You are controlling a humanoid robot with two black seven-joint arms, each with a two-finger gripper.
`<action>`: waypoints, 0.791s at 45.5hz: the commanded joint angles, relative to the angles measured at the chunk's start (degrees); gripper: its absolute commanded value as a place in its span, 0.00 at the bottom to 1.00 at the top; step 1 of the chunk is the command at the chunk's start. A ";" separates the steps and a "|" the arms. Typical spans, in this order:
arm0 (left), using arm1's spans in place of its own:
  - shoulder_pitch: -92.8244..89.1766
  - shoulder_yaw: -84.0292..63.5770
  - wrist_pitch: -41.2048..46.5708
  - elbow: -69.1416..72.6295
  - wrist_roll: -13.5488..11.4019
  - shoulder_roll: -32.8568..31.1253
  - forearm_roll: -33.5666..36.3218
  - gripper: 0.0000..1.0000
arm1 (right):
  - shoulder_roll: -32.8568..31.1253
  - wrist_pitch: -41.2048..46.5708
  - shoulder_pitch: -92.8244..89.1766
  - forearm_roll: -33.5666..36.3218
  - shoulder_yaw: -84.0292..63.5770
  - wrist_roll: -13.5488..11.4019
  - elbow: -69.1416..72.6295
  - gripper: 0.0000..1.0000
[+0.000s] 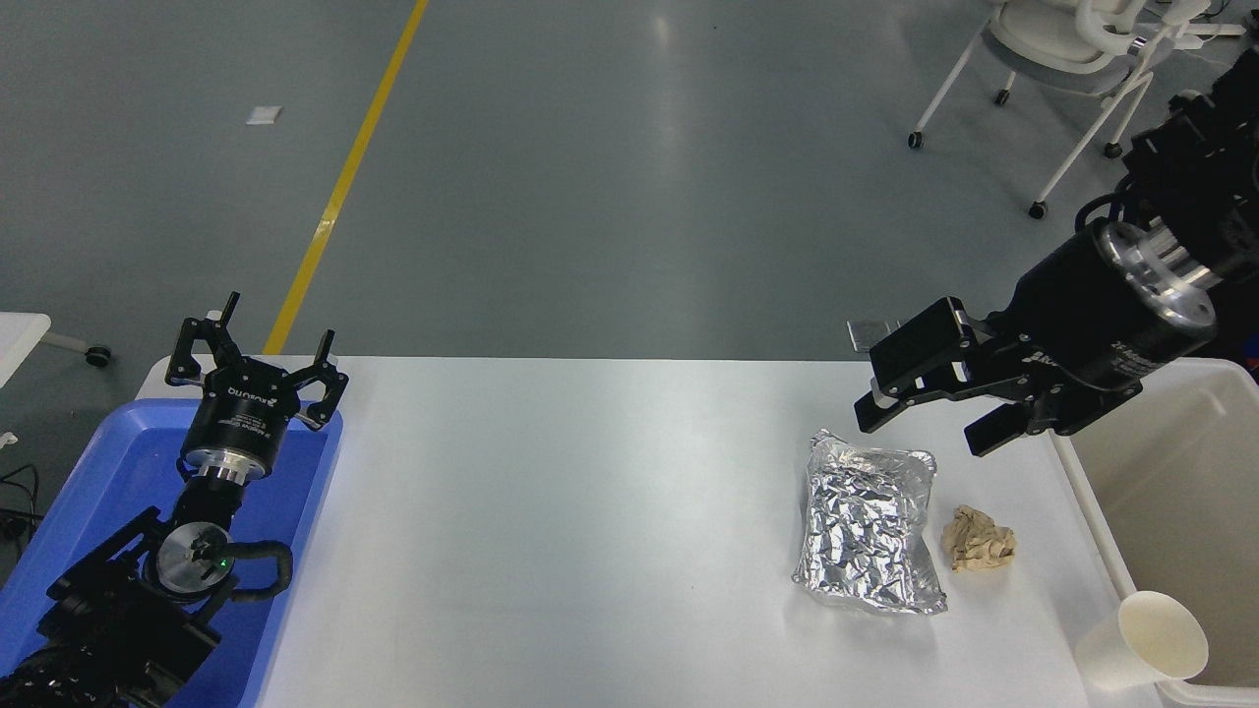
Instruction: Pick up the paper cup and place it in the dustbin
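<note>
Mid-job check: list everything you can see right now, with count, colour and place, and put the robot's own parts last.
paper cup: 1, white, cream inside, upright, near right table corner by the dustbin wall
dustbin: 1, off-white, right end of the table
foil packet: 1, silver, crinkled, right half of the table
paper ball: 1, tan, crumpled, between the foil packet and the dustbin
tray: 1, blue, left end of the table
table: 1, white
chair: 1, white, floor at top right
floor line: 1, yellow
left gripper: 1, black, open, parked over the tray
right gripper: 1, black, open, above the table beyond the foil packet
</note>
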 commanded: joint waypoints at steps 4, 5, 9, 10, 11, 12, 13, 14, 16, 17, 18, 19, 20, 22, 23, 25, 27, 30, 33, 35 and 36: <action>0.00 0.09 0.01 0.01 -0.04 0.00 0.01 1.00 | -13.65 0.13 -0.60 -20.58 -6.17 0.17 -1.87 1.00; 0.00 0.00 0.01 0.01 -0.04 0.00 0.01 1.00 | -14.97 -0.39 -0.86 -22.25 -6.70 0.17 -2.05 1.00; 0.00 0.00 0.01 0.01 -0.04 0.00 0.01 1.00 | -20.77 -3.11 -1.65 -31.47 -9.78 0.17 -3.80 1.00; 0.00 0.09 0.01 0.01 -0.04 0.00 0.01 1.00 | -22.44 -3.81 -1.91 -33.84 -10.22 0.17 -4.51 1.00; 0.00 0.00 0.01 -0.08 -0.04 0.00 0.01 1.00 | -24.37 -4.78 -2.44 -36.22 -10.40 0.17 -5.47 1.00; 0.00 0.00 0.01 -0.08 -0.04 0.00 0.01 1.00 | -26.22 -5.92 -3.23 -38.42 -10.31 0.17 -6.52 1.00; 0.00 0.09 0.01 0.01 -0.04 0.00 0.01 1.00 | -27.98 -7.06 -4.28 -40.44 -10.22 0.17 -7.67 1.00; 0.00 0.09 0.01 -0.08 -0.04 0.00 0.01 1.00 | -29.65 -8.38 -5.42 -42.20 -10.13 0.17 -8.81 1.00; 0.00 0.00 0.01 0.01 -0.04 0.00 0.01 1.00 | -33.16 -11.71 -8.67 -45.89 -9.35 0.26 -12.14 1.00; 0.00 0.09 0.01 0.01 -0.04 0.00 0.01 1.00 | -34.31 -12.86 -10.16 -46.95 -8.91 0.26 -13.38 1.00; 0.00 0.00 0.01 -0.08 -0.04 0.00 0.01 1.00 | -35.28 -13.92 -11.83 -47.83 -8.29 0.26 -14.61 1.00; 0.00 0.00 0.01 0.01 -0.04 0.00 0.01 1.00 | -36.42 -14.97 -13.68 -48.63 -7.59 0.26 -15.75 1.00; 0.00 0.00 0.01 0.01 -0.04 0.00 0.01 1.00 | -37.48 -15.77 -15.43 -49.24 -6.54 0.44 -16.72 1.00; 0.00 0.00 0.01 -0.08 -0.04 0.00 0.01 1.00 | -39.59 -16.65 -18.86 -49.95 -3.99 0.52 -18.22 1.00; 0.00 0.00 0.01 0.01 -0.04 0.00 0.01 1.00 | -40.64 -17.00 -20.53 -50.21 -2.50 0.53 -18.83 1.00; 0.00 0.00 0.01 0.01 -0.04 0.00 0.01 1.00 | -42.49 -17.27 -24.05 -50.65 0.49 0.44 -19.45 1.00; 0.00 0.00 0.01 0.01 -0.04 0.00 0.01 1.00 | -43.90 -17.53 -27.39 -51.27 2.95 0.44 -19.80 1.00; 0.00 0.09 0.01 -0.08 -0.04 0.00 0.01 1.00 | -45.66 -18.76 -31.61 -52.76 6.29 0.44 -21.38 1.00; 0.00 0.09 0.01 0.01 -0.04 0.00 0.01 1.00 | -46.80 -20.52 -35.74 -54.25 9.19 0.44 -23.05 1.00; 0.00 0.00 0.01 0.01 -0.04 0.00 0.01 1.00 | -47.15 -21.39 -38.64 -55.13 10.86 0.44 -24.19 1.00; 0.00 0.00 0.01 0.01 -0.04 0.00 0.01 1.00 | -47.24 -21.57 -39.96 -55.49 11.83 0.44 -24.90 1.00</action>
